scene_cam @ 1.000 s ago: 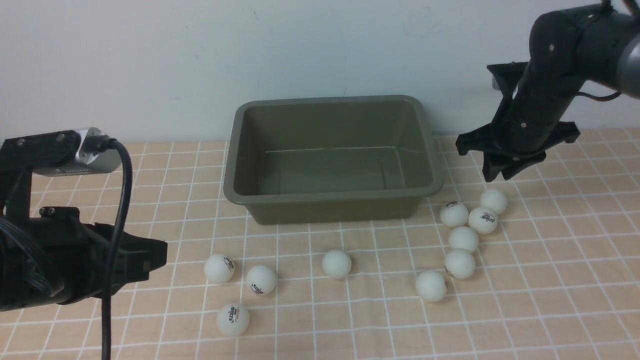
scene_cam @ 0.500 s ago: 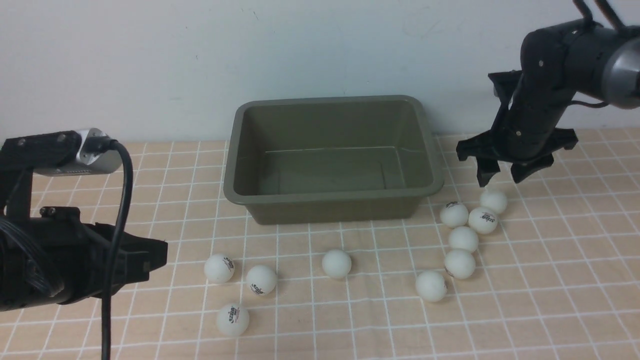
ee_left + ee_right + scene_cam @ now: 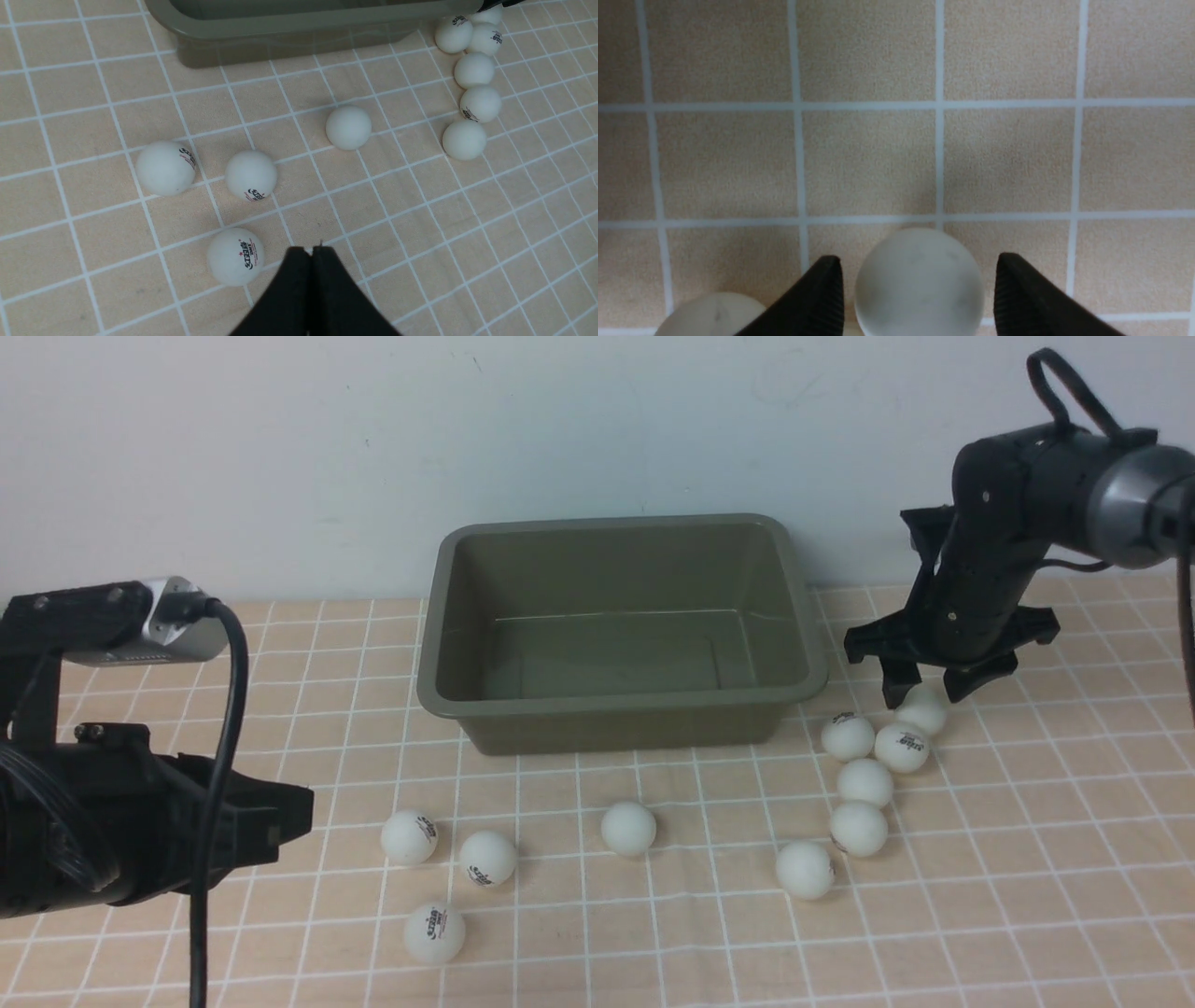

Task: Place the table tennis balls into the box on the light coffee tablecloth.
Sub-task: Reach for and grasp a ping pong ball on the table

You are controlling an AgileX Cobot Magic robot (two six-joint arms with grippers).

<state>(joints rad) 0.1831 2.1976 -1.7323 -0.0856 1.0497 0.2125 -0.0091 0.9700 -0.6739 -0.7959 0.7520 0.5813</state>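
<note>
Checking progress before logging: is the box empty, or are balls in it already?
Empty. The box shows only its bare floor; the table tennis balls all lie outside on the tablecloth.

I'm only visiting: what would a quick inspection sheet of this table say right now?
Surface: beige checked cloth, lying flat.
Job's things: green box empty; ten white balls all on the cloth, six clustered off the box's right end.
Clutter: nothing seen.
Claws: right claw open, straddling the rearmost ball, not gripping it; left claw shut, holding nothing.
Cables: black cable hanging from the left arm's camera.
Surroundings: plain pale wall.
</note>
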